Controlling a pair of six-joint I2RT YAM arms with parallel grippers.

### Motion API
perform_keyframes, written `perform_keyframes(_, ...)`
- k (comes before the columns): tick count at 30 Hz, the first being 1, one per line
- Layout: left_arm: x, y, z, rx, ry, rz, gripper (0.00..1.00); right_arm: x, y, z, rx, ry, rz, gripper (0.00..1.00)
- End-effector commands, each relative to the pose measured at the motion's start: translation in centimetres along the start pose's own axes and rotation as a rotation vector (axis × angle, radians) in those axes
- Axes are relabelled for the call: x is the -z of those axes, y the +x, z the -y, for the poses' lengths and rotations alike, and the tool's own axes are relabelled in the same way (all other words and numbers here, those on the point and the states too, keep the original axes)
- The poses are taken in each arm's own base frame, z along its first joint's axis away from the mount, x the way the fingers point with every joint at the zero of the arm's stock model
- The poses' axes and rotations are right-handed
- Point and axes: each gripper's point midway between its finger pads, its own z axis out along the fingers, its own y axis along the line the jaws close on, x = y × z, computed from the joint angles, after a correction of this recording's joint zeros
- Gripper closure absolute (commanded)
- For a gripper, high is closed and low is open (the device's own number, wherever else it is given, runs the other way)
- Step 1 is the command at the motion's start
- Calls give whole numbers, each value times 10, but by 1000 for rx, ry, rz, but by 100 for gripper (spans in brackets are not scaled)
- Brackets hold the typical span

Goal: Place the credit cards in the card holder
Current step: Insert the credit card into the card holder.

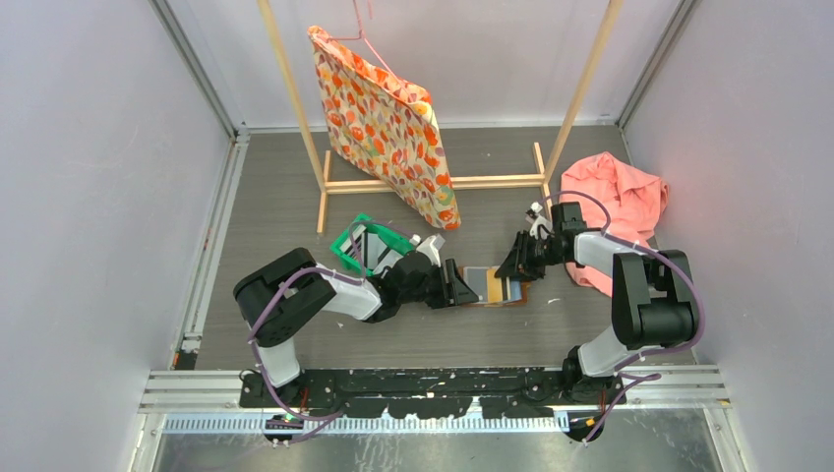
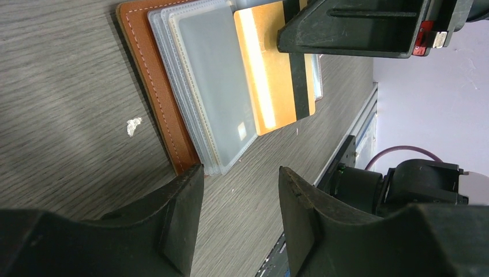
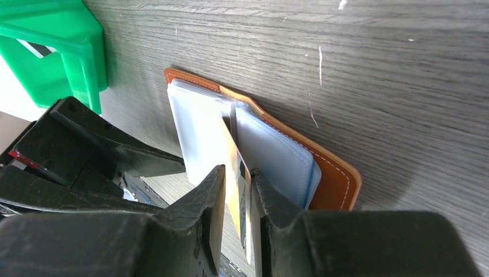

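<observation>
Displaying no legible text, labels, brands, numbers or signs on gold credit card [image 2: 259, 75], card holder [image 2: 151, 81] or green bin [image 3: 63, 52].

Card holder [image 1: 497, 288] is hemmed in closely on 2 sides: left gripper [image 1: 460, 285] is set at its left edge, right gripper [image 1: 515, 264] over its right half. Gap betw. left gripper's fingers [image 2: 179, 208] is seen free, 1 tip at the holder's corner. Slot betw. right gripper's fingers [image 3: 210, 202] is taken up by gold card [image 3: 236, 173]. Approach from far left is closed off by green bin [image 3: 69, 46], just behind left arm. Further back, passage is barred by wooden rack [image 1: 502, 180] w/ hanging patterned bag [image 1: 388, 123]; pink cloth [image 1: 620, 202] is heaped behind right arm. Bare table [image 1: 462, 339] is seen open in front of holder, betw. the 2 arms
</observation>
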Motion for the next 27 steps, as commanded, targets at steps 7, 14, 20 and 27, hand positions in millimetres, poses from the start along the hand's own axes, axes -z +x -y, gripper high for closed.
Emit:
perform_keyframes(7, 5, -10, 14, -7, 36, 23, 49, 14, -17, -11, 73, 14, 56, 73)
perform_keyframes(14, 6, -10, 12, -7, 32, 23, 49, 11, -16, -5, 54, 32, 34, 76)
perform_keyframes(20, 7, -12, 12, -8, 31, 26, 49, 12, -15, -3, 55, 48, 30, 78)
perform_keyframes(27, 7, -12, 12, -9, 31, 25, 49, 13, -13, -1, 63, 63, 18, 78)
